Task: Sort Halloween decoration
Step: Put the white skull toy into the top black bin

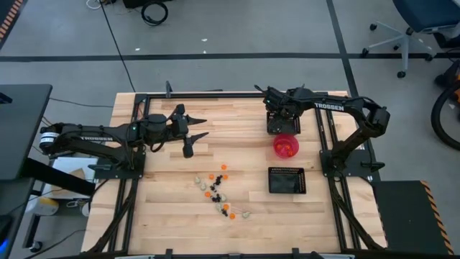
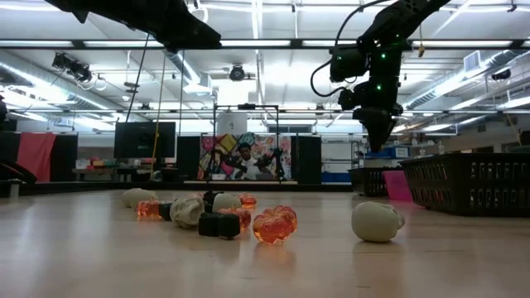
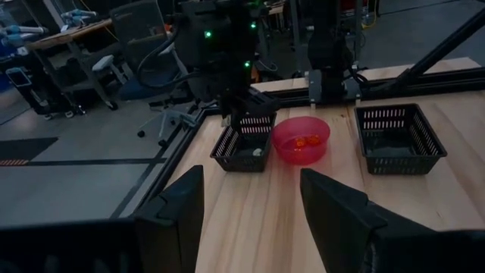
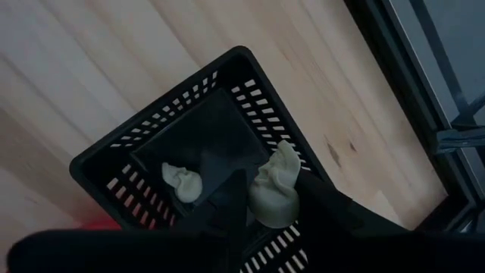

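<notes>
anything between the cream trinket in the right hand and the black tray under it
Nothing visible. The right hand holds a pale cream trinket directly above the open square black mesh tray, where another cream trinket already lies to one side.

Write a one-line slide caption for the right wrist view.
Right hand holds a cream trinket above a black mesh tray containing another.

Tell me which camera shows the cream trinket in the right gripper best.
The right wrist view: the cream trinket sits close up between the right gripper fingers, above a black mesh tray holding another cream piece. The high, low and left wrist views show that gripper but not the trinket.
</notes>
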Tool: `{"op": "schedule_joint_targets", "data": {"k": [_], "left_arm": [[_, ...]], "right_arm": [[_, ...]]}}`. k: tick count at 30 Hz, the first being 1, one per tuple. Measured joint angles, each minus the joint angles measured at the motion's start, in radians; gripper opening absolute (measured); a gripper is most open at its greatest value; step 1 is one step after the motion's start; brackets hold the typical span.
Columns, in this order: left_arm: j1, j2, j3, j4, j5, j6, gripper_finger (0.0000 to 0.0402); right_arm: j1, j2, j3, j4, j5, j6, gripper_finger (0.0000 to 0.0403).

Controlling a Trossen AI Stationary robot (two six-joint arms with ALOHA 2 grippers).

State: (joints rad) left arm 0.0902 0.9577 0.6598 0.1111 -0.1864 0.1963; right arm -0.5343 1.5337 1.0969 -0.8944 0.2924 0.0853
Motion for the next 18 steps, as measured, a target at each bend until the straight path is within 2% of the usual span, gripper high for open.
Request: {"op": "schedule_joint_targets", "data": {"k": [18], "left_arm": [[0.000,0.000,0.000,0.000,0.000,0.000,0.0192]], "right_arm": [[0.000,0.000,0.000,0.000,0.000,0.001,0.0114]]}}
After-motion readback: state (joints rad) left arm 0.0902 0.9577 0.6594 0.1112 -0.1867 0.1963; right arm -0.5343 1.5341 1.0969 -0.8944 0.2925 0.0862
